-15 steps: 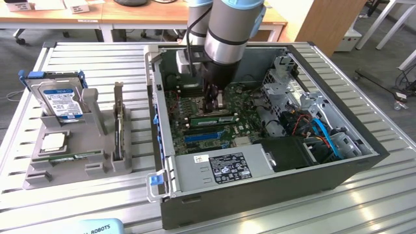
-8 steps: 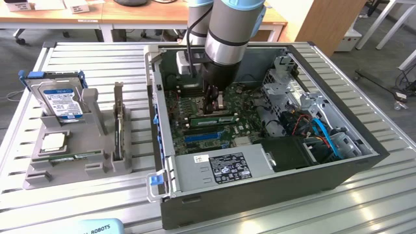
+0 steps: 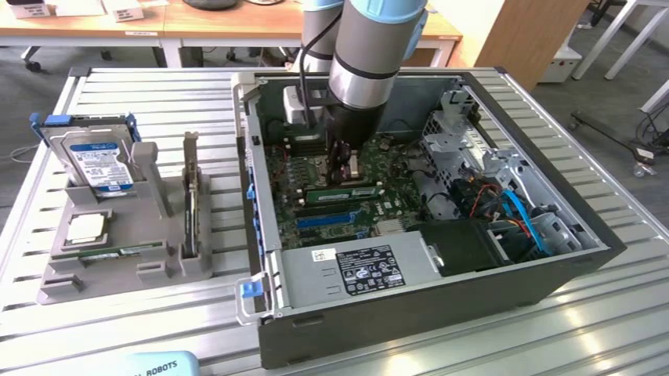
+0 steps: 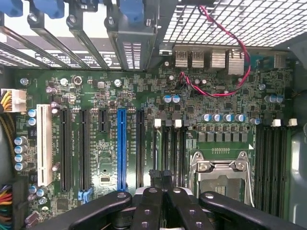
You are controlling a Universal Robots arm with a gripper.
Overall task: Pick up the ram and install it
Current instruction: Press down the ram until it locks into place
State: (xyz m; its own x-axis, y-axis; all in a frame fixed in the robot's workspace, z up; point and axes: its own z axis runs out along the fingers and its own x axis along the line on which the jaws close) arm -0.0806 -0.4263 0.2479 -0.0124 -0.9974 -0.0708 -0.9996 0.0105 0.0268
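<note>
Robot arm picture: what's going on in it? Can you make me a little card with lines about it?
arm: reaching down into the open computer case
gripper: shut, low over the motherboard
ram: green stick on the motherboard, right by the gripper
held or not: cannot tell
grey holder outside the case: hard drive, processor chip

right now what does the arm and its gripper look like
The arm is a thick silver-grey tube with a pale blue joint cover and a black cable running down it. The gripper is black, with jointed, bolted finger links.
</note>
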